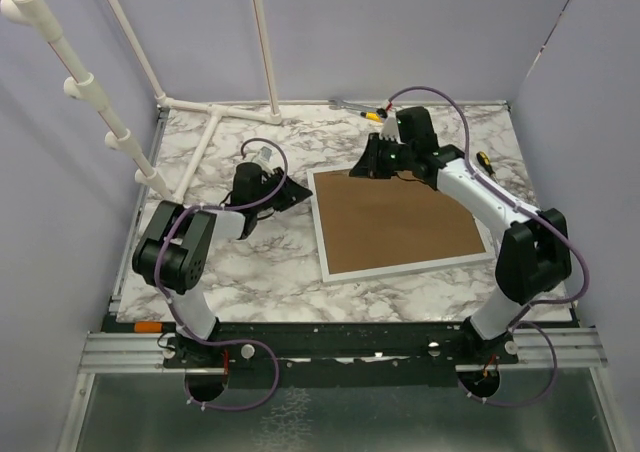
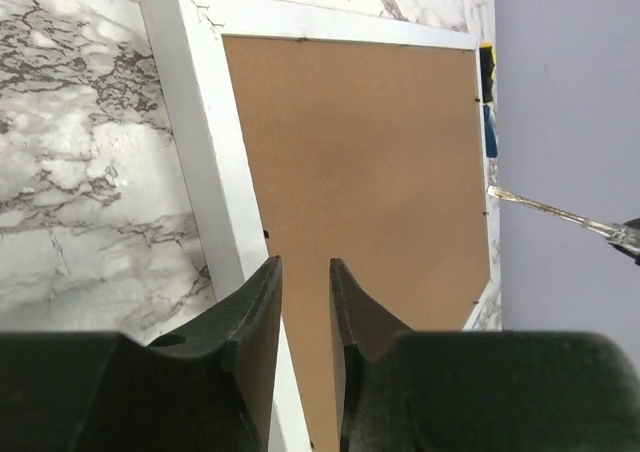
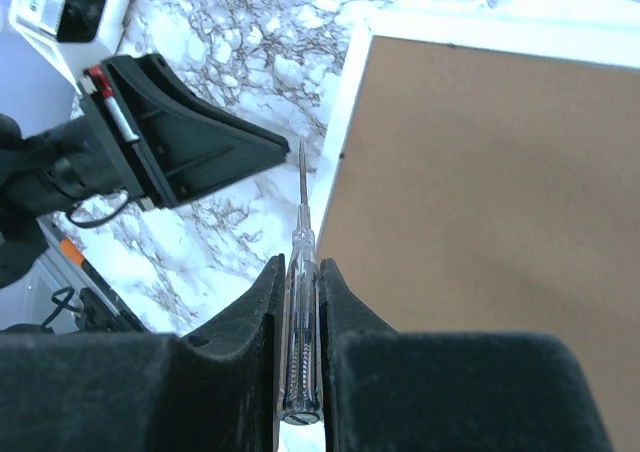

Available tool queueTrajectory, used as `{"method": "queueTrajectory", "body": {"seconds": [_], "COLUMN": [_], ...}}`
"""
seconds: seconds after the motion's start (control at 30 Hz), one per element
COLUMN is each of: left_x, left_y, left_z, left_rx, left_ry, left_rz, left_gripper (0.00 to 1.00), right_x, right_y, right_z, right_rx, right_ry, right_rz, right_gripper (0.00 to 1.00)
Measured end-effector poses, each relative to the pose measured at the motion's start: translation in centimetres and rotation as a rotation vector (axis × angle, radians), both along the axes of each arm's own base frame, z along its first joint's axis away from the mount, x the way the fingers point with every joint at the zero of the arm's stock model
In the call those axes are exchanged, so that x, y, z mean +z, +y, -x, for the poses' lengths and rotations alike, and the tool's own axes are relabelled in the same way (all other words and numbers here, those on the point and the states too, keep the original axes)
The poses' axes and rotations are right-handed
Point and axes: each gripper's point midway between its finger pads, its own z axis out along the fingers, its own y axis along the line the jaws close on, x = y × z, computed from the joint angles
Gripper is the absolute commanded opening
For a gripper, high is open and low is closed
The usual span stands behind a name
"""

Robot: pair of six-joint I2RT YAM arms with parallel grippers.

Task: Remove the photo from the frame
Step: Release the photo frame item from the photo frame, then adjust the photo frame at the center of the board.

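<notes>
The white frame point(image 1: 325, 234) lies face down on the marble table, its brown backing board point(image 1: 400, 222) facing up. The photo is hidden beneath the board. My right gripper point(image 1: 368, 165) hangs over the frame's far left corner. It is shut on a clear-handled screwdriver point(image 3: 300, 302), whose tip points at the marble just outside the white rim point(image 3: 345, 122). My left gripper point(image 1: 293, 194) sits low beside the frame's left edge. In the left wrist view its jaws point(image 2: 305, 264) stand slightly apart with nothing between them, aimed across the board point(image 2: 370, 172).
Yellow-handled hand tools point(image 1: 360, 110) lie at the far table edge. Another yellow and black tool point(image 1: 484, 159) rests right of the frame. A white pipe rack point(image 1: 200, 142) covers the far left. Purple walls close in the table on three sides.
</notes>
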Motion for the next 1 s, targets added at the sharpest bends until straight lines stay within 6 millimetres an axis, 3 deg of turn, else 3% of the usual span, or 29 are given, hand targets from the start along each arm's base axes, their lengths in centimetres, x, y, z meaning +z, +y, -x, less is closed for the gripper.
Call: {"method": "queueTrajectory", "body": {"seconds": [0.17, 0.3, 0.53, 0.7, 1.0], "left_x": [1.0, 0.8, -1.9, -3.2, -4.5], "left_y": [0.2, -0.7, -2.2, -2.2, -2.3], "left_z": [0.7, 2.4, 5.4, 5.3, 3.9], "left_rx": [0.020, 0.024, 0.029, 0.051, 0.059], "left_ry": [-0.014, -0.013, 0.037, 0.060, 0.072], "left_rz": [-0.068, -0.172, -0.385, -0.466, -0.541], "left_gripper": [0.57, 0.79, 0.84, 0.71, 0.28], "right_x": [0.6, 2.2, 5.2, 6.3, 5.5], "right_y": [-2.5, -4.3, -7.6, -9.4, -10.8], "right_z": [2.4, 3.8, 5.7, 6.5, 6.7], "right_rx": [-0.050, -0.110, -0.237, -0.308, -0.375], "right_ry": [-0.080, -0.189, -0.395, -0.480, -0.497], "right_rz": [-0.037, -0.051, -0.087, -0.101, -0.076], "right_gripper": [0.01, 0.01, 0.00, 0.01, 0.00]}}
